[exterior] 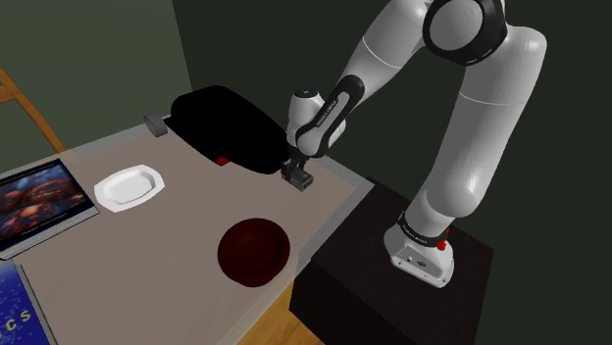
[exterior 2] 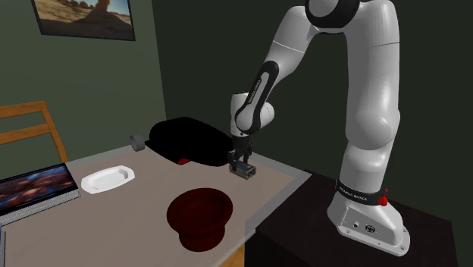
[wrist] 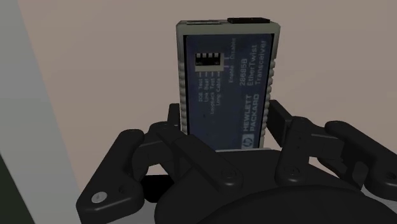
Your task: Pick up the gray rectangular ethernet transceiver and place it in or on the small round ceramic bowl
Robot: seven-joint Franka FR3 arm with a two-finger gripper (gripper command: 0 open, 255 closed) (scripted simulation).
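Risk: we grip the grey HP EtherTwist transceiver (wrist: 228,83) near one end only, so it may pivot or slip in transit and miss the bowl. Gripper (wrist: 230,137) jaws are part closed, clamped on its two long sides. We can't tell if it's clear of the table (exterior: 196,211). Dark red bowl (exterior: 253,250) sits at 7 o'clock from it in the shoulder view, apart.

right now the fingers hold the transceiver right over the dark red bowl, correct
Not over the bowl. The fingers do hold the transceiver, but beside the black object, apart from the bowl, as the shoulder view shows.
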